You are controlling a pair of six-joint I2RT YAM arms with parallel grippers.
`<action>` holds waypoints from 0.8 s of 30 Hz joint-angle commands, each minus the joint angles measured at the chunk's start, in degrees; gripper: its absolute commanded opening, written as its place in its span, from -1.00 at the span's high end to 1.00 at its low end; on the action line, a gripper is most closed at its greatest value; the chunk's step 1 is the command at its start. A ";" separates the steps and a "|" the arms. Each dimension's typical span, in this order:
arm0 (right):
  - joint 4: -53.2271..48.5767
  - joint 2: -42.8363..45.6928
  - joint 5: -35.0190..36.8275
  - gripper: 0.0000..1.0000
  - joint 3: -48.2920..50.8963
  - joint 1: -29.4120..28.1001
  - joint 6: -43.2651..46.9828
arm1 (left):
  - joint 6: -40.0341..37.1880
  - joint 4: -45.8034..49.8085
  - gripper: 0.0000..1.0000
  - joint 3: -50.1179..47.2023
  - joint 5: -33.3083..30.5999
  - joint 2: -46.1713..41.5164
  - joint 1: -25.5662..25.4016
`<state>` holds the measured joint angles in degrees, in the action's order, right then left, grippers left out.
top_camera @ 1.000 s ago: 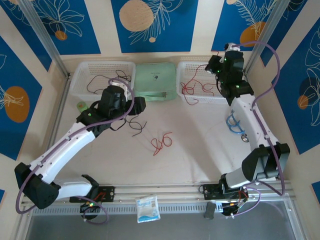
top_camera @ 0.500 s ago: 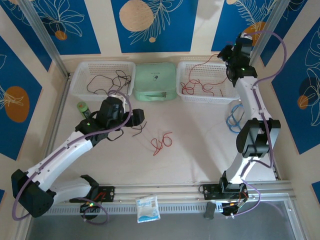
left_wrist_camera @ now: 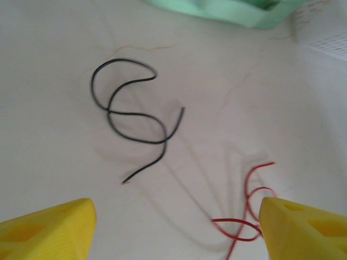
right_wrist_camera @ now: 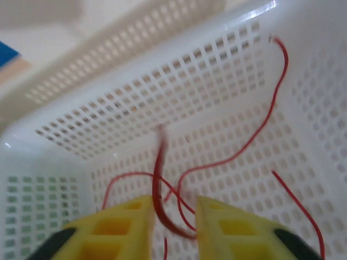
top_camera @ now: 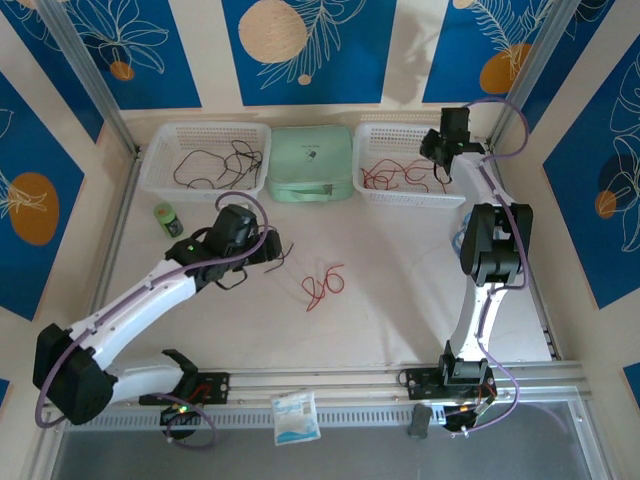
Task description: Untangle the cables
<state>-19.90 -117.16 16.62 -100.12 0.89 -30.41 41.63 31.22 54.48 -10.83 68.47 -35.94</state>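
The cables (top_camera: 323, 285), thin flexible wires in bright red and black, are laid out by colour in the top view. Dark ones lie in the left white perforated plastic basket (top_camera: 150, 170) and red ones in the right white basket (top_camera: 372, 196). A red tangle and a black wire (top_camera: 280, 260) lie loose on the pale bench (top_camera: 400, 300) in front of the baskets. The left gripper (top_camera: 272, 246) hovers well above the black wire, probably lining up a pick. The right gripper (top_camera: 441, 152) hangs over the right basket, where the red wires are gathered.

From the left wrist, the yellow fingers (left_wrist_camera: 49, 227) are spread wide and hold nothing. The curled black wire lies ahead of them on its own. It is clear of the red wire (left_wrist_camera: 246, 208) near the right-hand finger, so it could be taken singly.

From the right wrist, the fingers (right_wrist_camera: 127, 230) stand slightly apart, with a gap wider than the blurred red wire that passes between them. That wire looks loose rather than pinched, and it is placed to drop among the other red wires on the basket floor.
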 commanded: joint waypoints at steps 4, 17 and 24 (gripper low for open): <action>-7.48 1.03 -4.53 -0.23 -0.18 0.36 -1.09 | 0.65 2.82 -0.48 2.05 -5.44 5.56 4.22; -7.26 19.86 -8.60 -0.62 16.43 -0.71 1.48 | -4.43 -16.99 0.06 2.65 9.00 23.36 14.05; -6.45 32.21 -9.52 -0.54 25.77 -3.86 2.83 | 0.24 -22.68 0.14 -1.04 13.68 22.76 13.46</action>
<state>-26.61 -88.25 9.04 -76.86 -1.72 -29.06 39.64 12.27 54.85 -0.34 93.25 -22.26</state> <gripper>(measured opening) 0.773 0.434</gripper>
